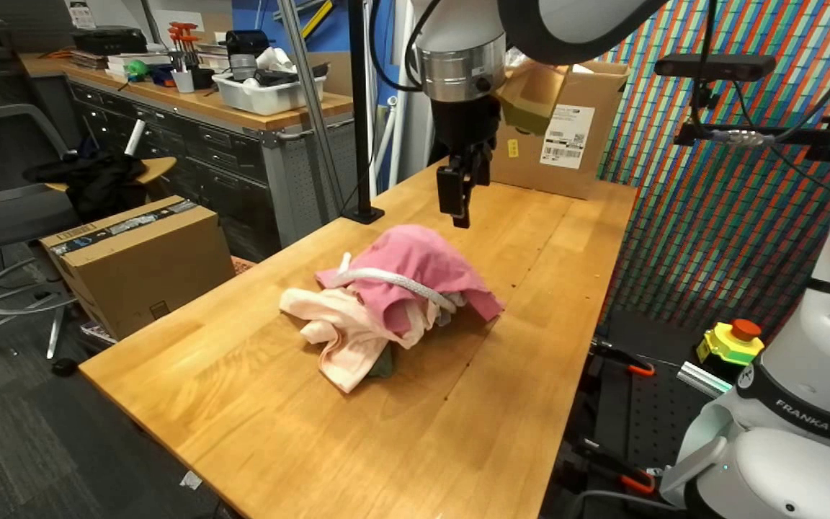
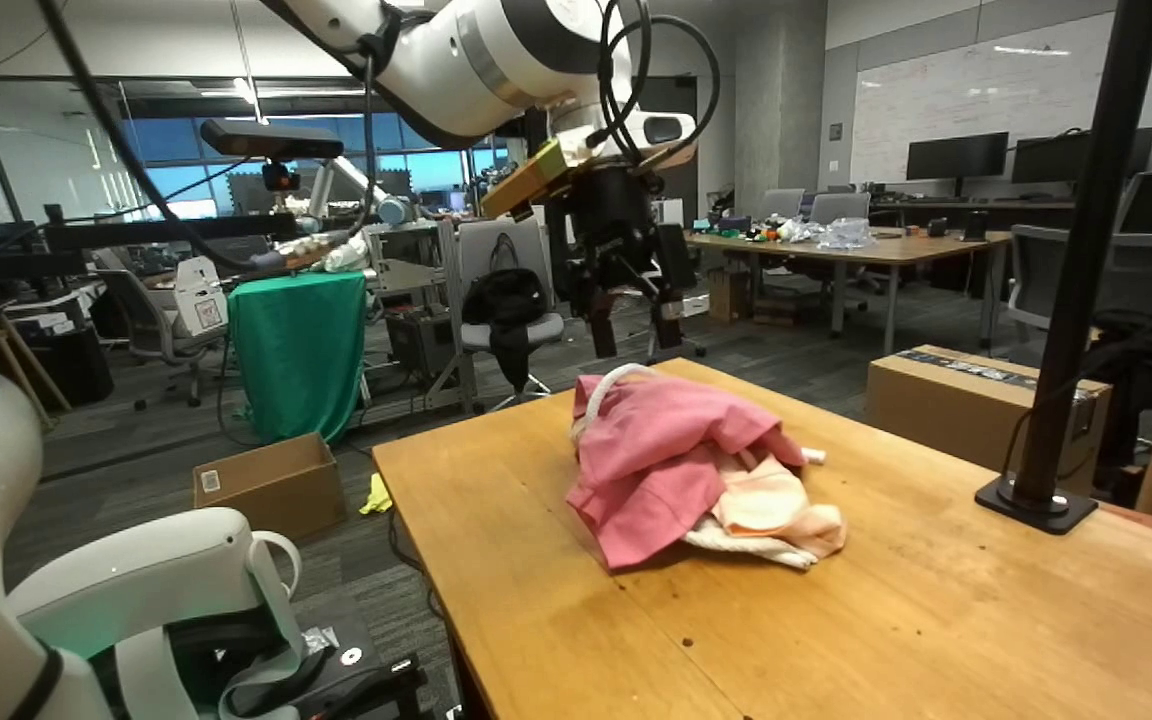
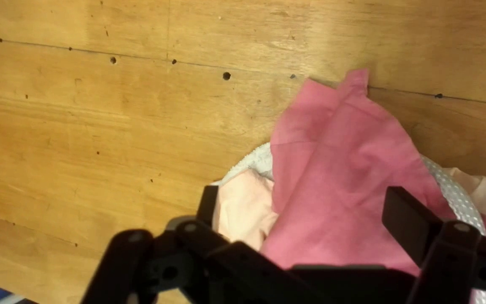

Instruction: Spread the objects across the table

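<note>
A: Where does the pink cloth (image 1: 422,259) lie?

B: Crumpled on the table (image 1: 400,447), between its 2 long edges, on top of a peach cloth (image 1: 343,317). A white band (image 1: 390,277) arches across it, and a dark green scrap (image 1: 382,364) pokes out below.

A: And the gripper (image 3: 302,207)?

B: Above the cloths and apart from them, its 2 fingers (image 3: 409,223) spread wide, nothing held. In the wrist view they hide part of the cloths.

A: What stands in the way?

B: A black pole (image 1: 359,108) on a flat base at the table's edge, well apart from the cloths; it shows in both exterior views. In an exterior view it cuts across a monitor (image 2: 1041,158). At the table's far end, in an exterior view, stands a cardboard box (image 1: 584,94) with a white label.

A: The surface?

B: Honey-coloured wood, with a seam (image 3: 141,58) dotted by dark holes (image 3: 226,76).

A: And the room?

B: The floor (image 1: 11,447) is dark grey. A taped box (image 1: 155,267) sits beside a grey chair (image 1: 8,209); behind them a bench (image 1: 220,151) with black drawers carries a white tub (image 1: 271,101). A green drape (image 2: 296,350) hangs near an open carton (image 2: 271,485). By the white robot base (image 1: 782,468) a red button (image 1: 745,329) tops a yellow unit (image 1: 728,349), and a wall panel (image 1: 732,216) of coloured strips rises behind.
</note>
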`<state>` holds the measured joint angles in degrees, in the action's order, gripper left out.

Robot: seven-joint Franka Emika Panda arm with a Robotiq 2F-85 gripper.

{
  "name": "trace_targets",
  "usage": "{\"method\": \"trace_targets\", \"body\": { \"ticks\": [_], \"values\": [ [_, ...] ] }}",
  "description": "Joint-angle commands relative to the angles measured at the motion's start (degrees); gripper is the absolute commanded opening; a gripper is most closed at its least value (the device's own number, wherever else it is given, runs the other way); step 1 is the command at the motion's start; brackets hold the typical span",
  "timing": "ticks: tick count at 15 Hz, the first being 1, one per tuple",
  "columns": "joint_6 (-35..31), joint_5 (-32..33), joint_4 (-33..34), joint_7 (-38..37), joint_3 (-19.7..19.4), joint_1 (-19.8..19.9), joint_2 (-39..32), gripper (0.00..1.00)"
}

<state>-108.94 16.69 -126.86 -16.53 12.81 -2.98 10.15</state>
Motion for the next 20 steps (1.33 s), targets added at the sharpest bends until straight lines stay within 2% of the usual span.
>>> {"method": "trace_targets", "body": {
  "ticks": [1,7,14,20],
  "values": [
    [3.4,1.4,8.8,2.4,0.0,-2.7,-7.4,1.00],
    [3.9,4.6,18.7,-0.1,-0.5,-6.5,-19.1,1.00],
    [8.3,8.8,31.7,0.6,-2.9,-11.2,-31.7,1.00],
    [12.3,8.3,41.3,1.9,-5.2,-13.8,-38.3,1.00]
  ]
}}
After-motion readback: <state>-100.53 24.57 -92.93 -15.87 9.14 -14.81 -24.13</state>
